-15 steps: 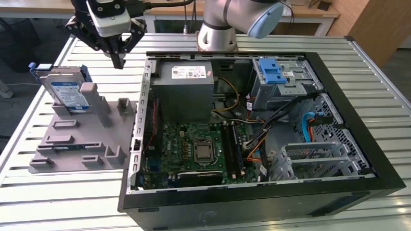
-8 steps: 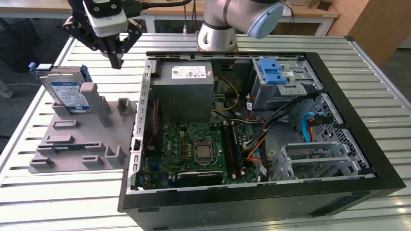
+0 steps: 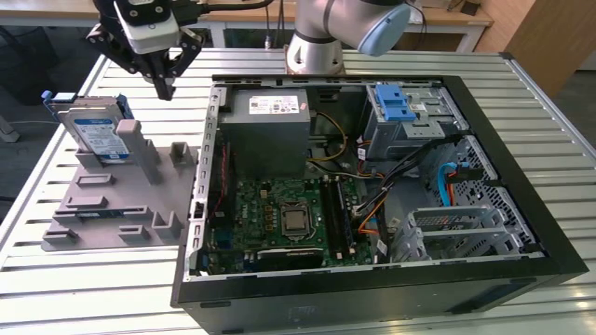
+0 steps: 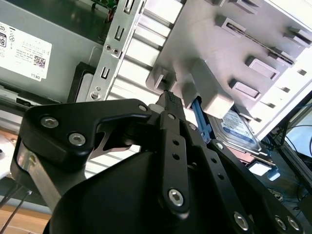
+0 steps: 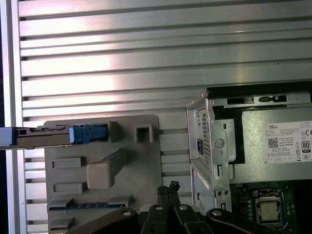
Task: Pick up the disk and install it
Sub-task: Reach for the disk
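Observation:
The disk [image 3: 97, 137] stands on edge in a slot at the back of a grey holder [image 3: 112, 202] on the exterior view's left. It has a silver-grey body, a blue-and-white label and blue side rails. In the first wrist view the disk [image 5: 44, 136] appears edge-on, and in the second wrist view the disk [image 4: 240, 129] lies partly behind the holder [image 4: 204, 44]. My gripper [image 3: 166, 89] hangs above the slatted table between the disk and the open computer case [image 3: 503, 174]. Its fingertips [image 4: 170, 97] are pressed together with nothing between them. The gripper [image 5: 172, 186] touches nothing.
The open computer case holds a grey power supply [image 3: 270, 129], a motherboard [image 3: 289, 220], loose cables and a metal drive bay with a blue latch [image 3: 395, 109]. The holder has several other slots and blocks. The arm's base [image 3: 315, 49] stands behind the case.

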